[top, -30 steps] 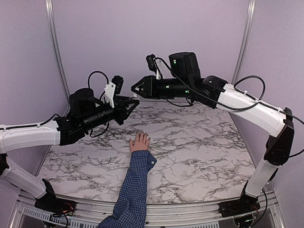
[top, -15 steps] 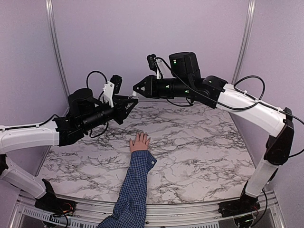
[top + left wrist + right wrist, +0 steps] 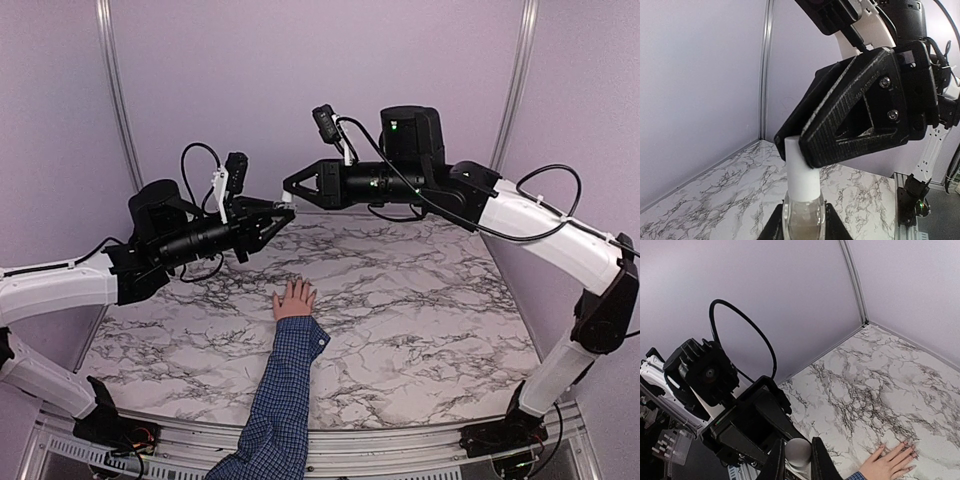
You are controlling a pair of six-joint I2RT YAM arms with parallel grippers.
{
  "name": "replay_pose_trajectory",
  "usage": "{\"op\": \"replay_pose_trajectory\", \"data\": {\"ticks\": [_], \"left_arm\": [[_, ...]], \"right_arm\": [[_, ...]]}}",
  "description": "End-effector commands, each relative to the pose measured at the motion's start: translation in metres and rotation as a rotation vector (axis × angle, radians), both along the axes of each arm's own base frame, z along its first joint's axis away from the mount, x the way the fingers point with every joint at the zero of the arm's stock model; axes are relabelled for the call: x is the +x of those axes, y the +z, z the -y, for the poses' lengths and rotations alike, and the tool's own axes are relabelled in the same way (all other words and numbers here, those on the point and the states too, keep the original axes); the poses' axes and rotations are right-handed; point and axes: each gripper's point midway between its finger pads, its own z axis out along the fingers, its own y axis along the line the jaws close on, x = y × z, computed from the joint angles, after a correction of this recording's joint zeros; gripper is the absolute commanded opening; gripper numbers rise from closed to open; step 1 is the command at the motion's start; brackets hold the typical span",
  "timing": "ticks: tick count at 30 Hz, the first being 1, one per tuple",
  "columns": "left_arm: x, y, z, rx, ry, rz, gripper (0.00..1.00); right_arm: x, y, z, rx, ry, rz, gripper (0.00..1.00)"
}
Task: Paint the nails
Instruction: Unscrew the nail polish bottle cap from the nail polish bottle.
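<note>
My right gripper (image 3: 291, 196) is clamped on the white cap (image 3: 801, 172), and my left gripper (image 3: 276, 216) pinches the clear bottle (image 3: 803, 222) beneath it, so the cap can twist free. The nails (image 3: 910, 447) lie below on the hand (image 3: 294, 300), spread flat on the marble table (image 3: 420, 290).

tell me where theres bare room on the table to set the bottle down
Widest bare marble table: right of the hand and sleeve, out to the table's right edge. A smaller patch lies left of the sleeve, under the left arm. Crowded: above the table beyond the hand, where left gripper grips the bottle and right gripper its cap.
</note>
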Motion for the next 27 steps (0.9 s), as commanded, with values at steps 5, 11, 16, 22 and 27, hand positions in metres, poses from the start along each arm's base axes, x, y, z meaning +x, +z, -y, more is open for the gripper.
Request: {"op": "replay_pose_trajectory", "data": {"ticks": [5, 11, 16, 22, 27], "left_arm": [[-0.087, 0.042, 0.016, -0.056, -0.469, 0.140, 0.00], [-0.106, 0.058, 0.015, -0.070, -0.594, 0.153, 0.00], [-0.109, 0.062, 0.014, -0.075, -0.616, 0.149, 0.00], [-0.082, 0.051, 0.013, -0.073, -0.444, 0.122, 0.00], [-0.053, 0.039, 0.006, -0.063, -0.247, 0.111, 0.00]], "right_arm": [[-0.050, 0.048, 0.001, 0.157, 0.292, 0.170, 0.00], [-0.079, 0.059, 0.004, 0.207, 0.467, 0.248, 0.00], [-0.080, 0.060, 0.005, 0.205, 0.491, 0.254, 0.00], [-0.065, 0.069, 0.013, 0.210, 0.414, 0.220, 0.23], [-0.055, 0.071, 0.018, 0.205, 0.344, 0.178, 0.48]]}}
